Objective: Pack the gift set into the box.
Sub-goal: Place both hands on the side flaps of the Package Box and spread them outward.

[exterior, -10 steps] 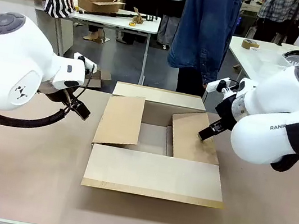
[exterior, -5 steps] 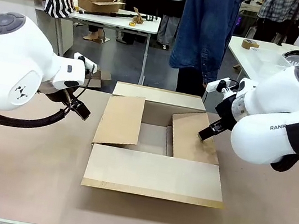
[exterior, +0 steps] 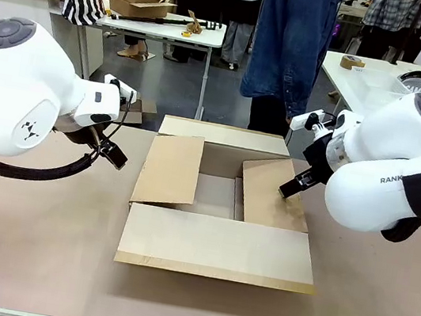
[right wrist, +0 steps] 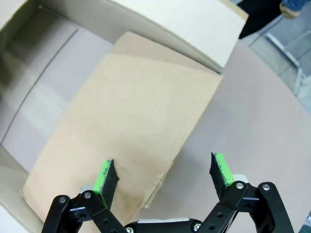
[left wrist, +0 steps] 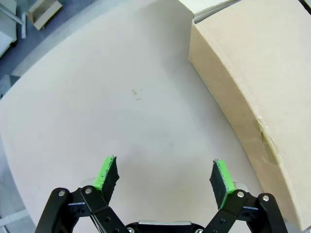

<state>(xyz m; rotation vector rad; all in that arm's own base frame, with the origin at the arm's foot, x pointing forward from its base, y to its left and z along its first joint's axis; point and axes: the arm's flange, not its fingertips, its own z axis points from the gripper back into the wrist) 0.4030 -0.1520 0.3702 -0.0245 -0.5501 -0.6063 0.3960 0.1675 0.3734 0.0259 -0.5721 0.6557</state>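
1. You see the box [exterior: 217, 243] in the middle of the surface [exterior: 26, 257]. It is plain brown corrugated cardboard, rectangular, with its top open.
2. Its four wide flaps are spread. The near one lies flat towards you and the far one lies flat towards the person [exterior: 293, 43]. The left and right ones slant beside the opening. The inner bottom is pale and smooth, with a straight seam.
3. Your right claw [right wrist: 164, 167] hangs wide open at the outer edge of the right flap. One of its green pads [right wrist: 104, 177] is over the cardboard and the other is over bare surface. You cannot tell whether it touches the flap.
4. Your left claw [left wrist: 164, 170] is also spread wide and holds nothing. It sits near the box's left side, apart from its matte wall and taped corner.
5. The surface is smooth, tan and round-edged. A broad bare stretch lies left of the box, and another lies in front of the near flap.
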